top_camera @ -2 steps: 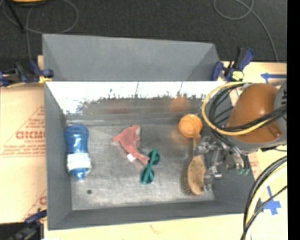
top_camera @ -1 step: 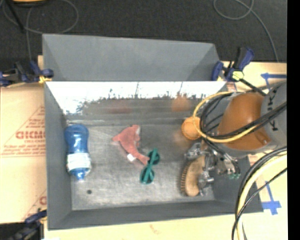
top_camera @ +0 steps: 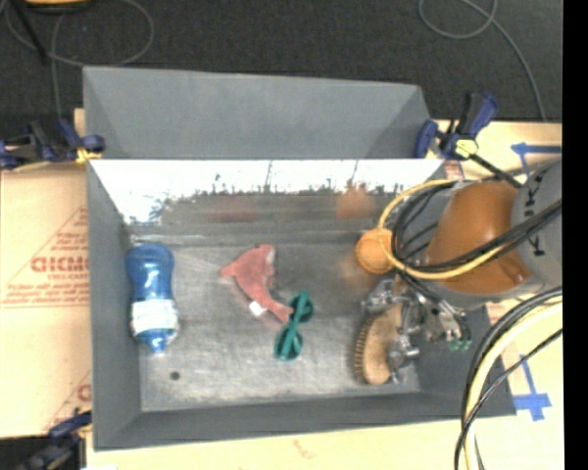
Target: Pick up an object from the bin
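While the gripper [top_camera: 404, 341] hangs over the brown oval brush [top_camera: 372, 353] at the bin's [top_camera: 116, 262] four o'clock, I cannot tell how open it is or whether it holds anything. Best to straddle the brush's narrow width, avoiding the orange ball [top_camera: 372, 252] at its twelve.

Blue bottle [top_camera: 151, 297], pink rag [top_camera: 252, 272], green toy [top_camera: 294, 329], tan brush [top_camera: 372, 352], orange ball [top_camera: 372, 253]
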{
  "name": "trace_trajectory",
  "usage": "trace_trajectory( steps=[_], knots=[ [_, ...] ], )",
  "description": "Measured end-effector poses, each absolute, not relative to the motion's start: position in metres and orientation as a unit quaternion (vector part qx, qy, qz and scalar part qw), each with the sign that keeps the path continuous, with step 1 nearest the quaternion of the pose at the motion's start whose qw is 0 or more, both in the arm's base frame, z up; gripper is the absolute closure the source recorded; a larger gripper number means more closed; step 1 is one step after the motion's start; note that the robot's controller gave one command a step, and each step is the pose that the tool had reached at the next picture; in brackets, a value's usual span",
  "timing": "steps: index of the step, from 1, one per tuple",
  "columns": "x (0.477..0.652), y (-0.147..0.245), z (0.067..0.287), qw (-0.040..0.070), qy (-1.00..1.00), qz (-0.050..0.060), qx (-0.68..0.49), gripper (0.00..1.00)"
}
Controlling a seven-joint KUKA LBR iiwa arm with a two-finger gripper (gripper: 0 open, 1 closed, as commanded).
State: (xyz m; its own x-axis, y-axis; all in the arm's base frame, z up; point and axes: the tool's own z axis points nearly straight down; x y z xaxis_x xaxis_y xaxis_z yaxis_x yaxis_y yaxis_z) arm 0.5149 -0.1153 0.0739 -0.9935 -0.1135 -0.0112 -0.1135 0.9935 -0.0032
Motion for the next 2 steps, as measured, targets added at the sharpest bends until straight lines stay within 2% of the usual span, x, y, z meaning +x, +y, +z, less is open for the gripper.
trace_trajectory(
  steps=[1, 2],
  knots=[
    [0.5047, -0.1259, 0.1945, 0.001, 0.999, -0.002, -0.048, 1.00],
    [0.5047, -0.1258, 0.1945, 0.001, 0.999, -0.002, -0.049, 1.00]
  ],
)
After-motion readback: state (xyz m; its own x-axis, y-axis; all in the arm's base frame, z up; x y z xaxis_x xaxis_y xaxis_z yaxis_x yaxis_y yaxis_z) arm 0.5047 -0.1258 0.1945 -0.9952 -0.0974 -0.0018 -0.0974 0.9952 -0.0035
